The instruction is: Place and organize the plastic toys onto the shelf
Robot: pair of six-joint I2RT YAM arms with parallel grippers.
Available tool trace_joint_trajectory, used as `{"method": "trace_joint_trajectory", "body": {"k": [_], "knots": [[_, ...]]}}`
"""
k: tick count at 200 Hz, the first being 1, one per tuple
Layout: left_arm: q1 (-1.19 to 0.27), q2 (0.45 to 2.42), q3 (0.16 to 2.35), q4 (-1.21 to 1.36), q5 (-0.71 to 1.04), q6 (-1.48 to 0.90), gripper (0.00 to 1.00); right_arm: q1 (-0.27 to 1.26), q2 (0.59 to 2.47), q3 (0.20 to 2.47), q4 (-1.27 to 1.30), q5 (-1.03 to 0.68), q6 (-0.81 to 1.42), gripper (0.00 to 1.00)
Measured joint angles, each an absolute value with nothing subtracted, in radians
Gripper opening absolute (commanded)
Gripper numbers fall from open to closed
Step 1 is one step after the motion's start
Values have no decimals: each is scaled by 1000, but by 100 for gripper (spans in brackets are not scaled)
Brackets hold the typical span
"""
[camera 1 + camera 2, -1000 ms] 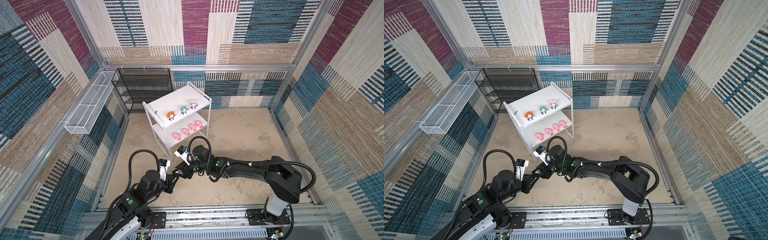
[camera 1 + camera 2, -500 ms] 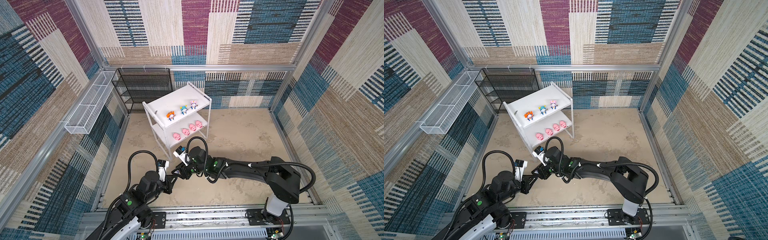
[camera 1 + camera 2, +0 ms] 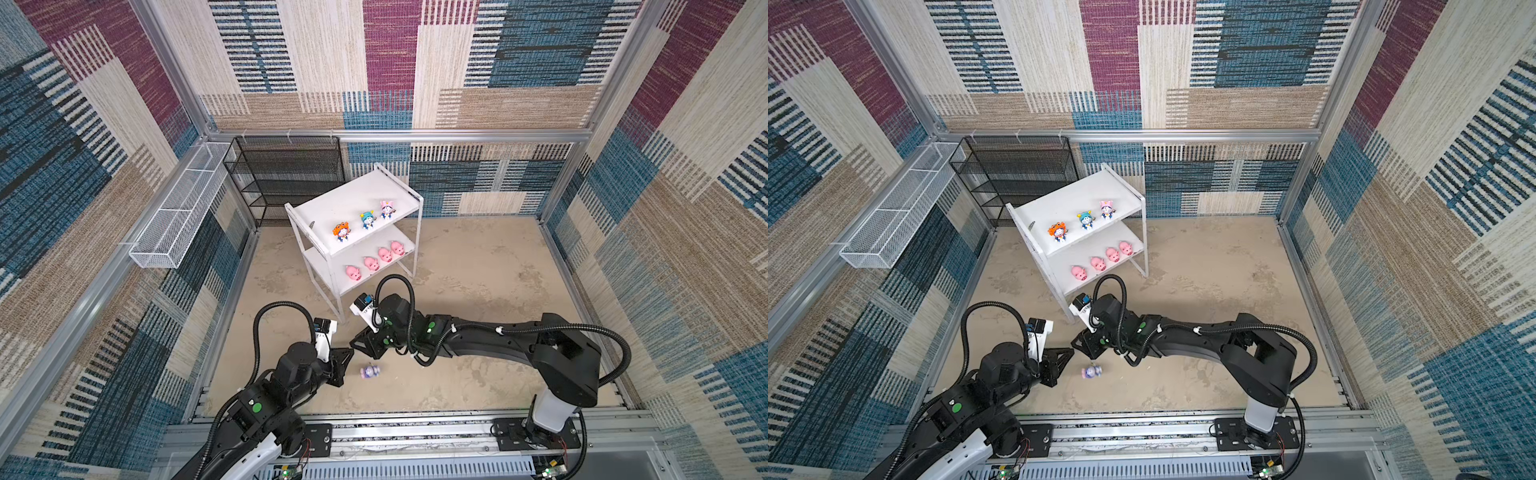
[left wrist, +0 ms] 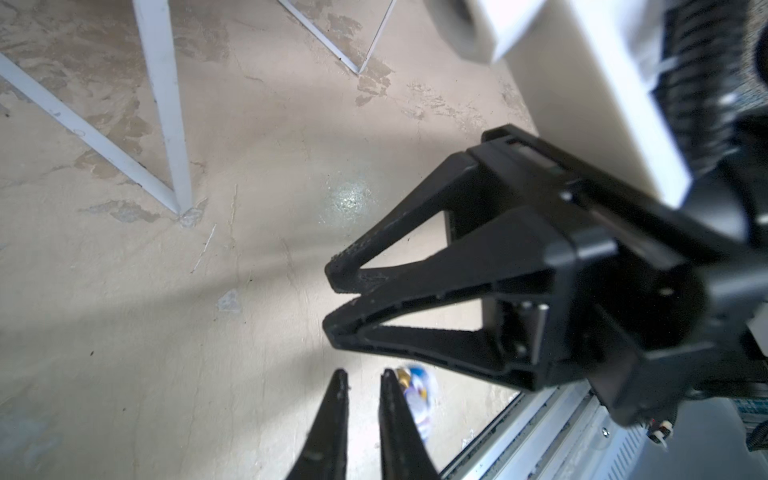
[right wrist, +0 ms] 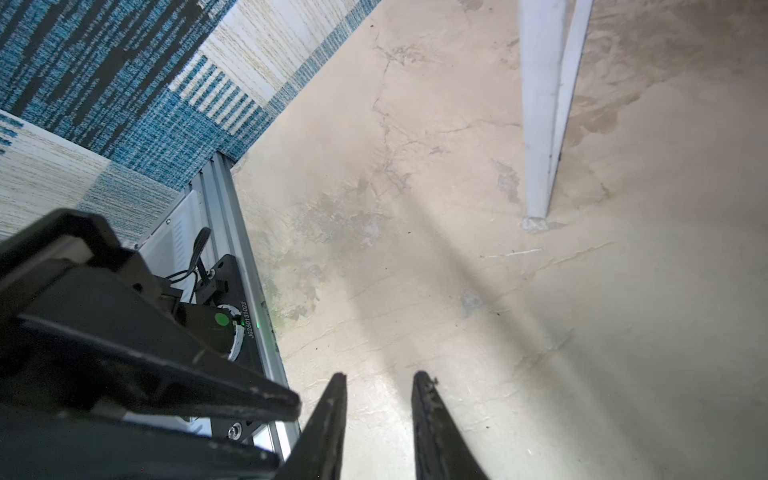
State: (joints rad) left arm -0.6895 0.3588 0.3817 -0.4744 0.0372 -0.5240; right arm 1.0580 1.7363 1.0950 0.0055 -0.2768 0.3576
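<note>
Surface [image 3: 478, 266]: beige, mottled and scuffed, enclosed by walls [image 3: 390, 62] of woven blue, maroon and tan patchwork. Shelf [image 3: 353, 199]: rear left, set askew to the walls. Top board: three hooded figurines [image 3: 367, 220], upright. Lower board: four pigs [image 3: 370, 263] in a row, snouts forward. The purple-hooded figurine [image 3: 369, 371] is tumbling, with its long axis left–right in both top views and its purple end toward the left end effector [image 4: 363, 376]. That and the right end effector [image 5: 378, 376] are partly open, grasping nothing, tips just beside the toy.
</note>
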Motion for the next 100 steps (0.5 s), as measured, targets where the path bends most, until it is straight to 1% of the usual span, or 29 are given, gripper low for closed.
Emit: {"method": "trace_joint_trajectory", "body": {"k": [15,26,40,49,60,78,100], "knots": [[-690,359,382,-464,37,-524,14,1059,1736,1095,6,-279,358,30],[-690,359,382,-461,37,-524,14,1060,1736,1095,6,-280,362,37],[-690,359,382,-460,37,-524,14,1060,1733,1087,9,-278,362,41],[-690,359,382,-460,37,-524,16,1060,1727,1076,9,-276,362,43],[-690,359,382,-461,37,-524,20,1060,1712,1055,9,-267,362,47],[-690,357,382,-461,33,-524,25,1053,1667,994,9,-249,364,50],[-690,352,383,-461,24,-525,41,1052,1597,902,1,-217,369,57]]}}
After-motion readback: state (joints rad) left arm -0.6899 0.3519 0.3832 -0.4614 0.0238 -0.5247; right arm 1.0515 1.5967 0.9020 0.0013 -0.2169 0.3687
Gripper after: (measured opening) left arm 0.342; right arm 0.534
